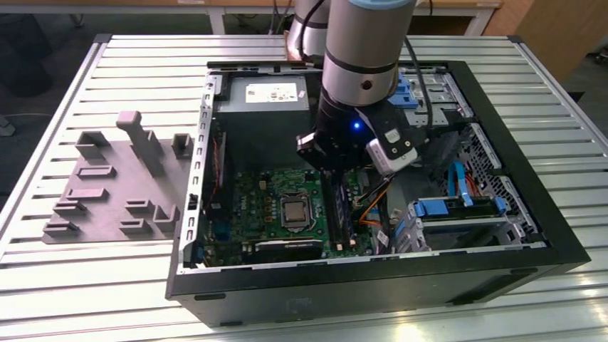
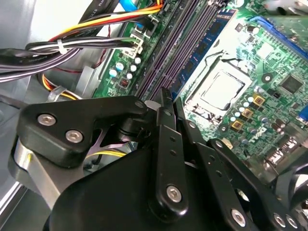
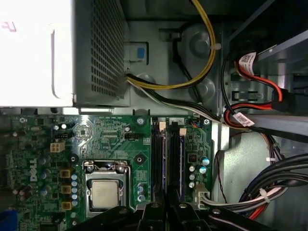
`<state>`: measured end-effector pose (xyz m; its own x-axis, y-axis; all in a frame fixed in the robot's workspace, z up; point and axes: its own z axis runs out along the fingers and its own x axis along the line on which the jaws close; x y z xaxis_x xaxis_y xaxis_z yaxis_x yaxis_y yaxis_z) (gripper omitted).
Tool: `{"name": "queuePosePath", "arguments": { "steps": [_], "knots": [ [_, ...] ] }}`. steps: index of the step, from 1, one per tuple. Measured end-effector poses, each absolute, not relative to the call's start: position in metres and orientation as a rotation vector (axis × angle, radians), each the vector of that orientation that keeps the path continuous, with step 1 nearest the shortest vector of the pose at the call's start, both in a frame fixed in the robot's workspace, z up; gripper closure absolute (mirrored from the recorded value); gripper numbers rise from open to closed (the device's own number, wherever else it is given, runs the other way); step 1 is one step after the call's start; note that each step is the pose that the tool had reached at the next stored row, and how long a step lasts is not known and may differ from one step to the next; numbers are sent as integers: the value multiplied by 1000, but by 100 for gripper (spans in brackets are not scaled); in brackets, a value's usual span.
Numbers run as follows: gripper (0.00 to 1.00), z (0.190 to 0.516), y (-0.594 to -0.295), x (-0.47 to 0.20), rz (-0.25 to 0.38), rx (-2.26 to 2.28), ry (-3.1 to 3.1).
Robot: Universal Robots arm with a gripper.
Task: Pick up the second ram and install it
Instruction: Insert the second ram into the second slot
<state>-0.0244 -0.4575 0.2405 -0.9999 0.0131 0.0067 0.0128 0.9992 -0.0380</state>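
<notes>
Gripper [image 2: 163,98] is down inside the open PC case [image 1: 380,288], jaws drawn together to a narrow tip right over the memory slots, on the exterior view's right of the CPU socket [image 3: 105,192]. Second ram [image 3: 163,159] stands on edge in the slot nearest the socket, running under the fingertips [image 3: 168,202]. Another stick [image 3: 182,159] sits in a slot just beside it. I can't tell whether the tip is pinching the stick's top edge or just bearing on it.

My read is that this is the seating phase, with the stick in the slot and full latching not confirmed. The white end latch [image 3: 162,125] at the far end is visible. The near end is hidden by the gripper.

To do it well:
- push straight down, square to the motherboard [image 3: 110,134], with no side load on the stick
- load both ends evenly, since a push at one end only risks a tilted, half-seated stick
- keep the tip off the neighbouring stick
- stay clear of the cable bundle [image 3: 269,187] on the exterior view's right
</notes>
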Motion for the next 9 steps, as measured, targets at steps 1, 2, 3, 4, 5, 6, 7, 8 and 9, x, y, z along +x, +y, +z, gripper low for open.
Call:
{"name": "queuePosePath", "arguments": {
  "steps": [1,2,3,4,5,6,7,8,9],
  "knots": [
    [86,239,-458,-24,60,-20,-3134],
    [86,237,-458,-24,59,-20,-3134],
    [86,236,-458,-24,59,-20,-3134],
    [86,234,-458,-24,59,-20,-3134],
    [86,234,-458,-24,59,-20,-3134],
    [86,233,-458,-24,60,-20,-3134],
    [86,233,-458,-24,60,-20,-3134],
    [86,233,-458,-24,59,-20,-3134],
    [86,233,-458,-24,59,-20,-3134]
  ]
}}
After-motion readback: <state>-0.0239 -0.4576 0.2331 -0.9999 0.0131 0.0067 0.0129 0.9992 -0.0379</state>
